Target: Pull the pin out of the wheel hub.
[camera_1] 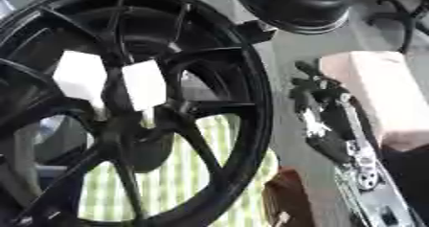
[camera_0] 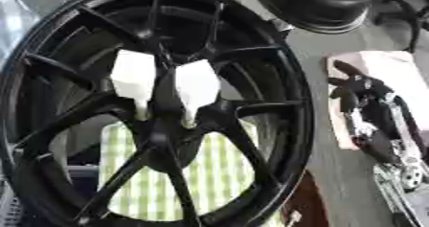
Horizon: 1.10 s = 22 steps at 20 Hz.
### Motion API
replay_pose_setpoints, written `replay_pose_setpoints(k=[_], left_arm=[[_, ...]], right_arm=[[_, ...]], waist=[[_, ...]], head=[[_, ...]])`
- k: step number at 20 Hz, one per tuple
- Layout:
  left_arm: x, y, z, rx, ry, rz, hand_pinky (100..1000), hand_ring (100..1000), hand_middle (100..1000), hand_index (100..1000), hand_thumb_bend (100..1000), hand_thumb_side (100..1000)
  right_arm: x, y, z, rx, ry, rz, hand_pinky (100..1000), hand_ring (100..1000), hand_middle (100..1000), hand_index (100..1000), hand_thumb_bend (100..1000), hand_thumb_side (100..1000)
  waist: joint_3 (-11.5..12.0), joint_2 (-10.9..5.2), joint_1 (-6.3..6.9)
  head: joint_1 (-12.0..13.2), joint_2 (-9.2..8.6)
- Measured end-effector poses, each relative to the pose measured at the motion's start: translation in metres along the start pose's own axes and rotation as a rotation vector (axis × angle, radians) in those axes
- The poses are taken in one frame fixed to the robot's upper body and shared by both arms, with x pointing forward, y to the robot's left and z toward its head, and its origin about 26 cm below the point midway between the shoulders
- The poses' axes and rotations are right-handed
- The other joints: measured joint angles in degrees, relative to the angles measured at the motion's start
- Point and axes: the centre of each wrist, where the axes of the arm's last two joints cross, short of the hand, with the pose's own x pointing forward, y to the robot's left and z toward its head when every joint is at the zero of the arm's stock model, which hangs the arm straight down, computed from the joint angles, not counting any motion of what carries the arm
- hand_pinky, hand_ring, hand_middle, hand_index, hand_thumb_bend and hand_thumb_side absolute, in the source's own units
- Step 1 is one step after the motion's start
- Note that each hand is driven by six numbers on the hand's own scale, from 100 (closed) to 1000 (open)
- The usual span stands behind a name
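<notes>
A large black wheel hub fills most of both views, standing nearly upright and tilted, its rim running from about 7 o'clock up over 12 and down to 5 o'clock. Thin black spokes fan out from its centre. In front of the spokes, just above the centre, 2 white blocks show side by side, each narrowing downward toward the hub's middle; whether either is the pin cannot be told, and no pin can be made out clearly. Through the lower openings a green-and-white checked cloth shows behind the wheel.

At 3 o'clock the right robot hand, black with silver joints, hangs well apart from the wheel, over a pale pink slab lying on the grey surface. Its fingers point up and toward the wheel, touching nothing; they look loosely spread, holding nothing. Its silver forearm runs down to 5 o'clock.

The left robot hand shows in neither view.

At 1 o'clock a round black object sits beyond the rim. A brown shape lies near the rim's lower edge at 5 o'clock.
</notes>
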Motion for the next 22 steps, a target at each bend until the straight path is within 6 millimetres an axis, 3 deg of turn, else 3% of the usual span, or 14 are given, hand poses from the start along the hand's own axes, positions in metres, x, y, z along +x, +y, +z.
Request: replay_pose_setpoints(k=[7,11,17,22], left_arm=[[0.000,0.001,-0.001,-0.004,-0.009,-0.013,796,548,567,693,249,729],[0.002,0.014,-0.008,-0.056,-0.073,-0.081,795,552,573,701,246,687],[0.016,0.045,-0.030,-0.310,-0.245,-0.318,794,601,601,728,251,681],[0.043,0.063,-0.060,-0.635,-0.346,-0.580,796,636,637,757,289,714]], right_arm=[[0.000,0.001,0.000,-0.007,0.000,-0.020,850,977,510,598,100,416],[0.000,-0.001,0.003,-0.007,0.009,-0.022,847,970,506,597,100,410],[0.000,-0.004,0.009,0.006,0.026,-0.012,845,961,496,592,100,404],[0.000,-0.005,0.015,-0.010,0.034,-0.006,844,957,491,588,100,408]], waist=[[0.00,-0.44,0.22],[-0.01,-0.99,0.77],[-0.12,-1.84,1.56],[-0.11,-2.02,1.77]], head=[[-0.26,0.03],[-0.31,0.73],[-0.88,1.48],[-1.51,2.09]])
